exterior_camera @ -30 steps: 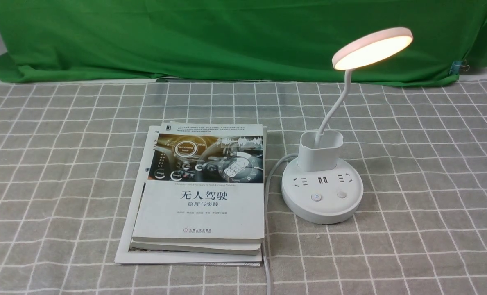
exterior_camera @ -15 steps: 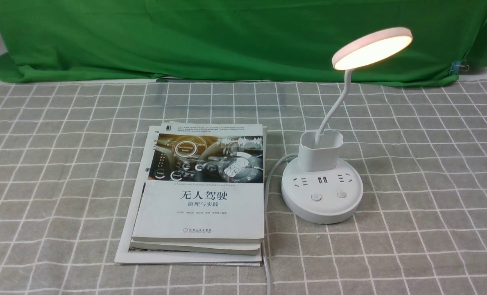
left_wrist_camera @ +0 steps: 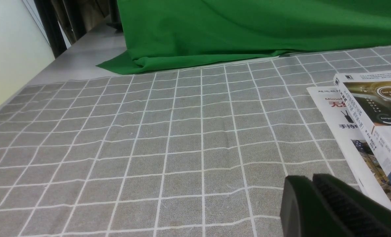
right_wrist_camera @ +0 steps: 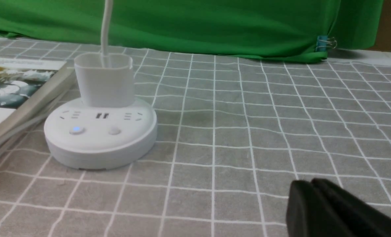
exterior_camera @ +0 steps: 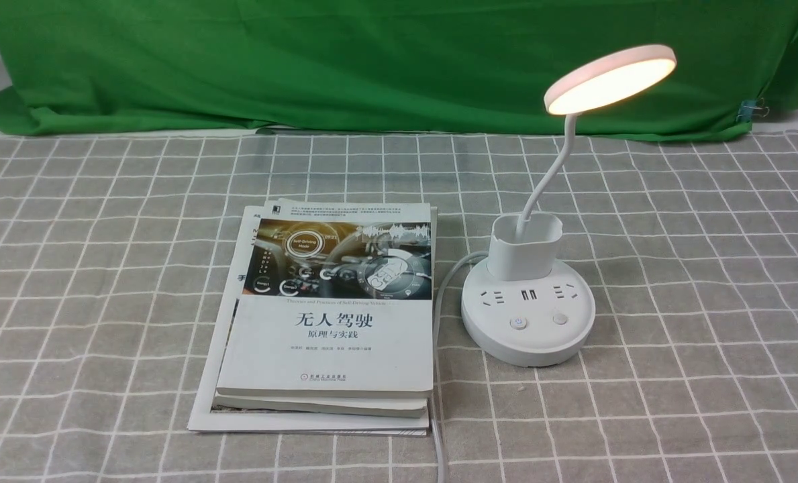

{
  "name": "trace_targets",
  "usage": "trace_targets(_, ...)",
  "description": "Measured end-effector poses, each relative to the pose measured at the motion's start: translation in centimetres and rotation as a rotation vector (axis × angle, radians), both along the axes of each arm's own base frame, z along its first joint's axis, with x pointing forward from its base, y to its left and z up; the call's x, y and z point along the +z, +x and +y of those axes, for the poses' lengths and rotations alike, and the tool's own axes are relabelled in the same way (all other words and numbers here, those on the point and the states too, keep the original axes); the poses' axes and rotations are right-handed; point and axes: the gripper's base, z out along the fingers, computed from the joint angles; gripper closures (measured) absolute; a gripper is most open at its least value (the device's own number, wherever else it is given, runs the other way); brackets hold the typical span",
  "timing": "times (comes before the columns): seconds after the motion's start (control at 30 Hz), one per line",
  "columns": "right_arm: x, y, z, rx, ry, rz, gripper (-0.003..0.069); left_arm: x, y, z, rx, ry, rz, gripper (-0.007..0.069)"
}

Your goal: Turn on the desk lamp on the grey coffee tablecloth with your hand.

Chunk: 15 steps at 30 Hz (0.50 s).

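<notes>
With the lamp [exterior_camera: 528,315] standing lit on the cloth [exterior_camera: 694,268] right of the books [exterior_camera: 331,315], the task looks complete; both grippers, left [left_wrist_camera: 313,194] and right [right_wrist_camera: 313,200], show jaws pressed together, empty, and should stay clear of the base buttons.

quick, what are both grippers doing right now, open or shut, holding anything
Left gripper: shut, fingers pressed together, holding nothing.
Right gripper: shut, fingers together, holding nothing, clear of the lit desk lamp.
</notes>
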Motion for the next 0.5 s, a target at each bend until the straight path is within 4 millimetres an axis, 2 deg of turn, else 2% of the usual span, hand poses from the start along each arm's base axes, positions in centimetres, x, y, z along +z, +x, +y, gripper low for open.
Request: trace_targets(0.5,0.00,0.00,0.00,0.000,0.000,0.000,0.0575,0.00,0.00,0.00,0.000,-0.001,0.000,0.0606)
